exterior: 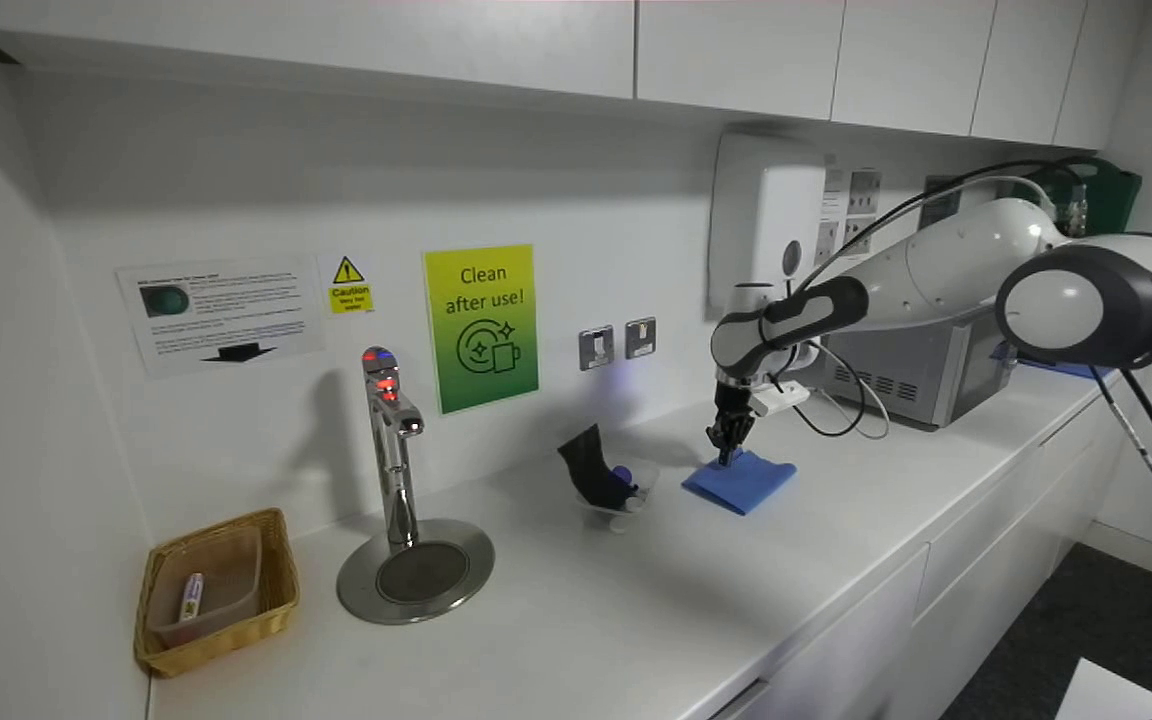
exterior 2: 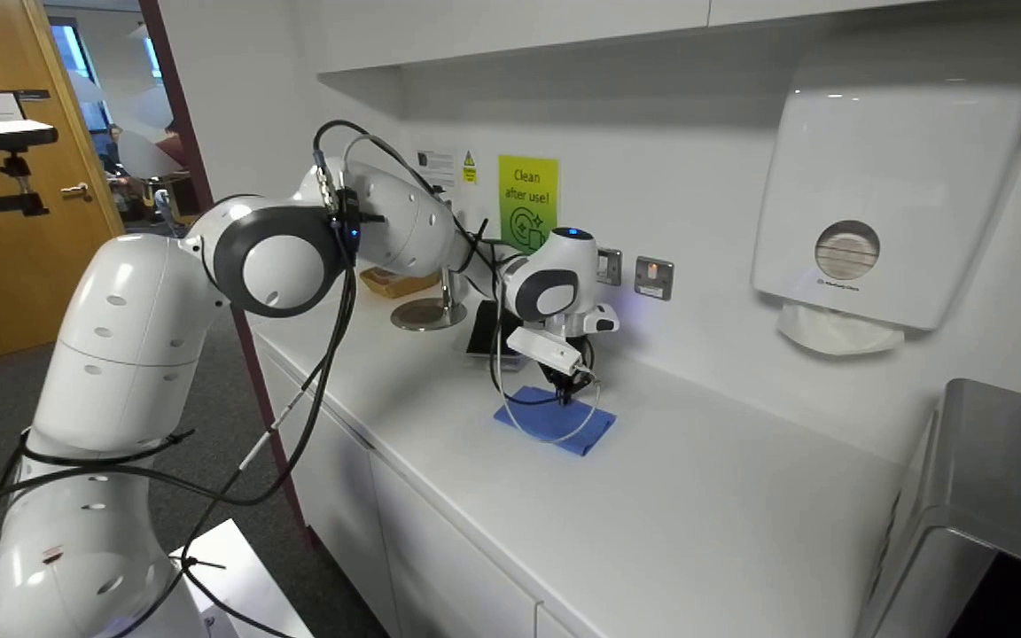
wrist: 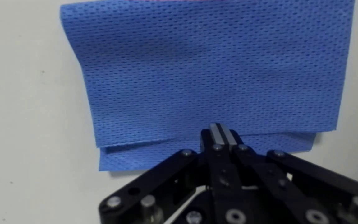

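Reaches out through arm (exterior: 946,265), bends at elbow (exterior 2: 284,270) and again at wrist (exterior 2: 555,279). Points gripper (wrist: 218,125) downward, holds fingers (wrist: 206,138) together with only a narrow dark gap between pale pads (wrist: 216,135) in wrist view.

Blue dark-dashed cloth (wrist: 210,77), black claw (wrist: 223,133)

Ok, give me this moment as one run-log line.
gripper: jaws together | nearest: folded blue cloth, near its layered edge | grip: cannot tell | surface: white counter | nearby: clear container

A tap (exterior: 396,470), "Clean after use" sign (exterior: 482,328) and towel dispenser (exterior 2: 900,177) mark this as a workplace kitchenette.
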